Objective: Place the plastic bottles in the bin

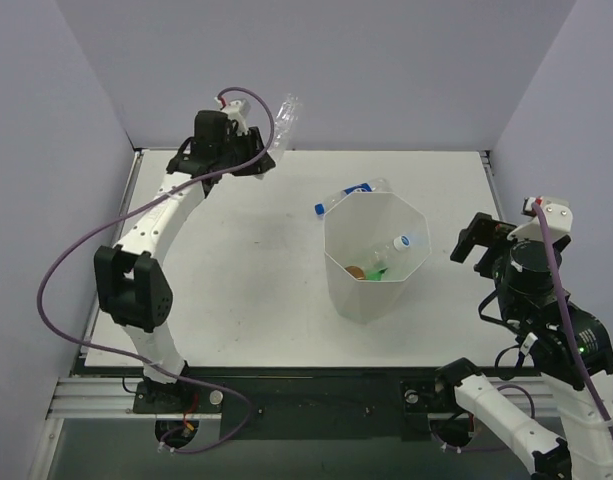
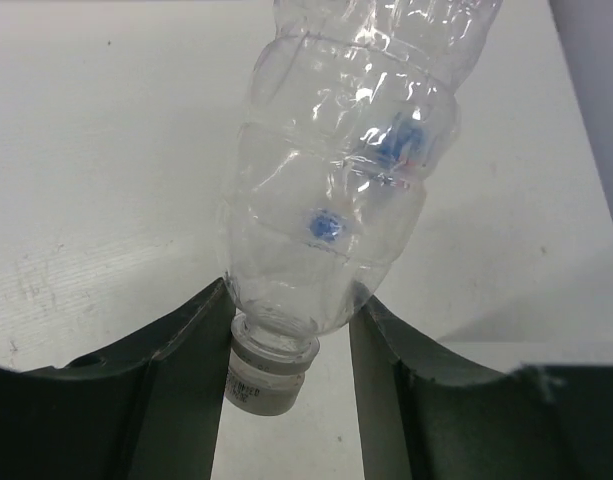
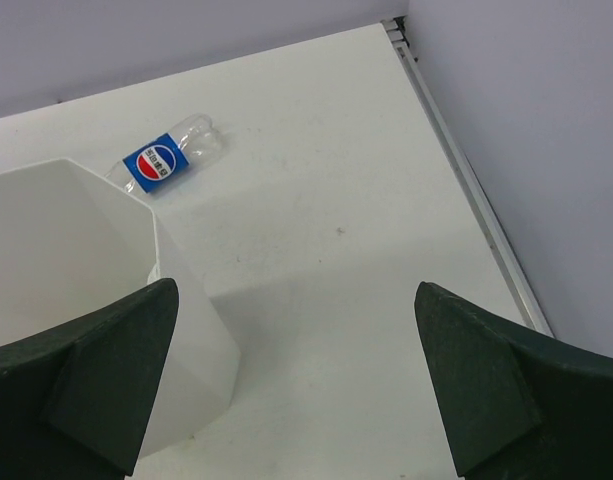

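Gripping the plain clear bottle (image 2: 336, 180) at its shoulder, my left gripper (image 2: 289, 335) was clamped on it, one dark finger on each side. The bottle was ribbed, see-through and dented, its white cap nearest the wrist camera, held over the far left of the table (image 1: 236, 260). My right gripper (image 3: 296, 380) stood wide apart, holding nothing, beside the white faceted bin (image 1: 338, 262). A blue-labelled bottle (image 1: 351, 193) lay just behind the bin. A clear bottle with a green part (image 1: 377, 268) and a round orange-brown item (image 1: 356, 271) lay inside.
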Action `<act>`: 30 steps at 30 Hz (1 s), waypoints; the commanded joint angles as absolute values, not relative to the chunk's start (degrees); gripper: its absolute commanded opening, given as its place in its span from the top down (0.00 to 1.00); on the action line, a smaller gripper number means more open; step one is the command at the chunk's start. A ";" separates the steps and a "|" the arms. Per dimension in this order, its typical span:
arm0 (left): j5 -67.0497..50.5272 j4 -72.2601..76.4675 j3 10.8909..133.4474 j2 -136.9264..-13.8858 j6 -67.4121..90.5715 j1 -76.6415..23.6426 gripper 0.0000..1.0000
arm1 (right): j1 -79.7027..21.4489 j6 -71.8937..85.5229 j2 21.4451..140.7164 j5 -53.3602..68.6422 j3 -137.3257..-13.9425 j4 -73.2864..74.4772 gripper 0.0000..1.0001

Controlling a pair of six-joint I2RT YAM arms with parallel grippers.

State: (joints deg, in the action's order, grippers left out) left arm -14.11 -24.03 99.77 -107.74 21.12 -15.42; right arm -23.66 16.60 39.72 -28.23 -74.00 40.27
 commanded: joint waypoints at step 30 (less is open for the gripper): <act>-9.05 -32.77 99.93 -86.66 15.03 -51.85 0.85 | -23.38 15.82 33.57 -34.01 -66.18 27.60 0.03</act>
State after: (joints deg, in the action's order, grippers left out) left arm -12.56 -31.24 96.49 -84.38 15.20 -52.42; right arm -23.66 17.30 32.64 -31.18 -65.32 30.02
